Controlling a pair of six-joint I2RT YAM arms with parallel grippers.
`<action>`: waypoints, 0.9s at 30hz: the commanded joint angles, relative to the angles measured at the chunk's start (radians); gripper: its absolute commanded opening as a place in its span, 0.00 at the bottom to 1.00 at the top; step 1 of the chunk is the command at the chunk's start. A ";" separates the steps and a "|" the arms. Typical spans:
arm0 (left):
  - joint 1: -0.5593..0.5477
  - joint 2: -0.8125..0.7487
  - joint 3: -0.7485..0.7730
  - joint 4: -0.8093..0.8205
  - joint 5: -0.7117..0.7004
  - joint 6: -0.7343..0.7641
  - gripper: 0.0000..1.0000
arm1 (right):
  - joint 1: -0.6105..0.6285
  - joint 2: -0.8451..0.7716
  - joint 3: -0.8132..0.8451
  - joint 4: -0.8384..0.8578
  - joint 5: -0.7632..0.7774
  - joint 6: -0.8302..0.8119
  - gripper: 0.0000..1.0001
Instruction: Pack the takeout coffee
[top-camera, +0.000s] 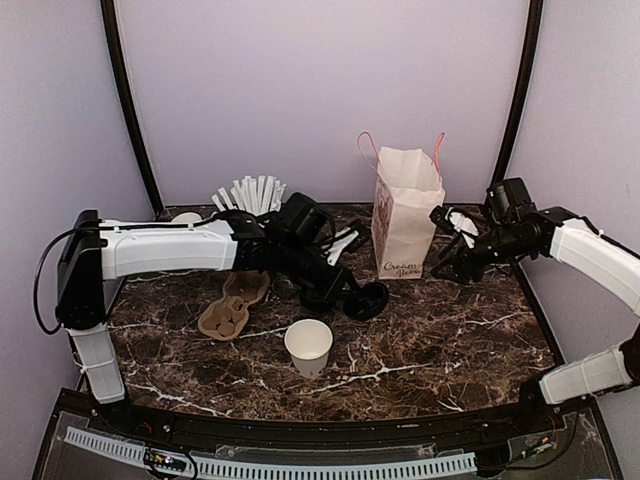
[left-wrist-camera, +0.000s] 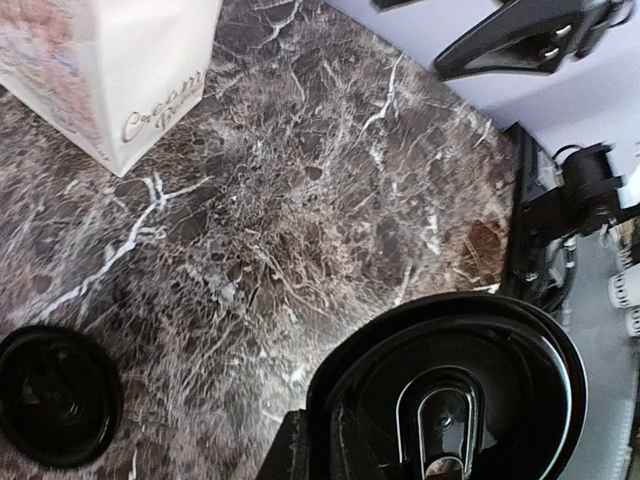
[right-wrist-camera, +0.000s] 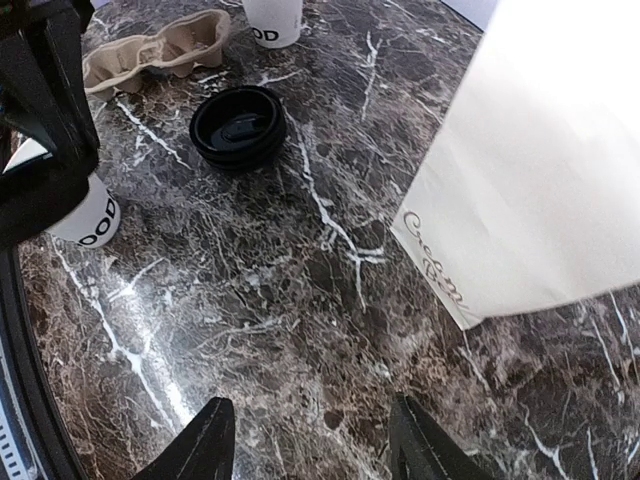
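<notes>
Item: coffee cup (top-camera: 308, 345), white paper, open-topped.
Attitude: upright on the marble table (top-camera: 460, 350), long axis vertical, mouth up, rim wider than foot.
Position: front-centre, just right of the pulp cup tray (top-camera: 235, 300), well apart from the paper bag (top-camera: 405, 215).
Hard to make out: in the right wrist view the left arm's dark body hides the cup's upper part. Only the letters "OOD" show near the foot. The cup is empty. The cup lies outside the left wrist view.
Hand one: left gripper (top-camera: 328, 288), pinched almost closed on the edge of a black dome lid (left-wrist-camera: 450, 390), which it holds above the table. The fingertips show at the lid's rim.
Loose part: spare lid (right-wrist-camera: 238, 125), black, lying on the marble near the bag.
Hand two: right gripper (right-wrist-camera: 310, 408), fingers about half spread, empty, over bare marble just beside the bag's foot, touching nothing.
</notes>
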 joint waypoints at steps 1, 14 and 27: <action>-0.052 0.163 0.126 -0.098 -0.122 0.052 0.10 | -0.032 -0.098 -0.071 0.008 -0.014 0.004 0.54; -0.058 0.418 0.423 -0.255 0.035 -0.044 0.10 | 0.318 -0.100 -0.016 -0.177 0.086 -0.251 0.40; -0.013 0.421 0.435 -0.342 0.313 -0.050 0.12 | 0.676 0.095 0.163 -0.317 0.349 -0.375 0.37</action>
